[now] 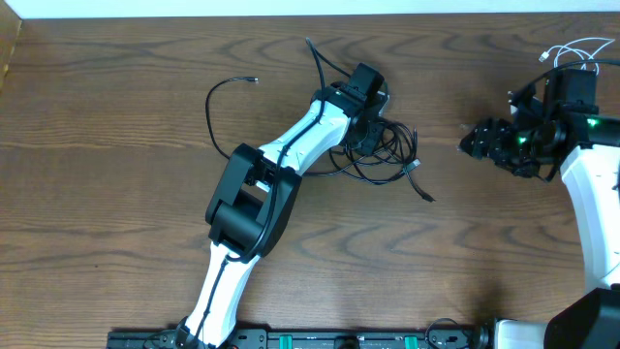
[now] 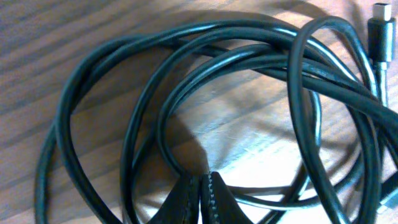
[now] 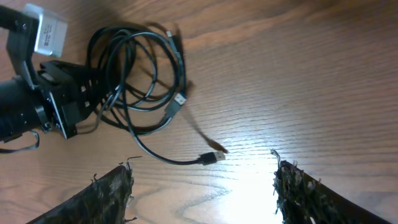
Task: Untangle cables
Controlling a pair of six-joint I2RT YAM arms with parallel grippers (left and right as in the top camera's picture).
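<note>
A tangle of black cables lies coiled at the table's middle. It fills the left wrist view and also shows in the right wrist view. One black strand arcs off to the left. Another ends in a USB plug, which lies just ahead of my right fingers. My left gripper is down on the coil. Its jaws are shut, tips over a strand, with no cable visibly between them. My right gripper is open and empty, to the right of the tangle. A white cable lies at the far right.
The brown wooden table runs to a white far edge. My left arm crosses the middle from the front edge. The right arm's base stands at the front edge.
</note>
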